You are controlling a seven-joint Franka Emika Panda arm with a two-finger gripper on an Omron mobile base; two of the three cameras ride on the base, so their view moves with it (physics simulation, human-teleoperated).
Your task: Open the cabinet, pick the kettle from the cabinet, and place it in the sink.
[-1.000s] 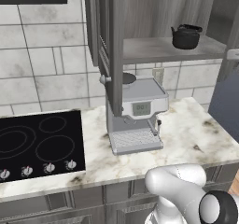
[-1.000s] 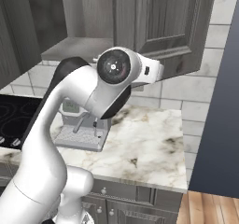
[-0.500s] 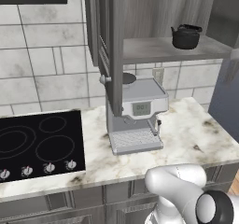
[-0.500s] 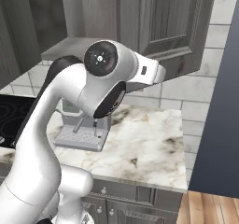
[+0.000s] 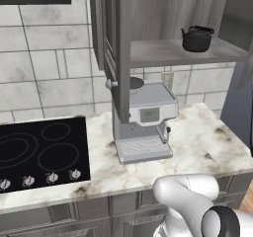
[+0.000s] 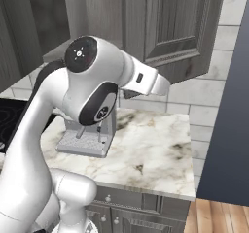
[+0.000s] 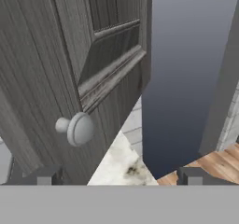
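Observation:
The dark grey wall cabinet (image 5: 168, 52) stands open, its left door edge-on with a round knob (image 5: 112, 83). The black kettle (image 5: 197, 38) sits upright on the inner shelf at the right. In the hand view my gripper (image 7: 120, 176) is open and holds nothing. It faces the swung-out right door (image 7: 56, 55), whose metal knob (image 7: 77, 129) lies just above my left fingertip (image 7: 44, 176), apart from it. My forearm (image 6: 146, 80) reaches toward that door (image 6: 180, 28). The sink is out of view.
A boxy silver coffee machine (image 5: 144, 122) stands on the marble counter (image 5: 197, 142) under the cabinet. A black cooktop (image 5: 39, 152) lies to the left. A dark blue wall (image 6: 228, 120) and wooden floor (image 6: 219, 217) border the counter's right end.
My elbow and forearm have drawn back to the left in the right base view. The kettle, the left door and the coffee machine have stayed put, but the right door has swung further open.

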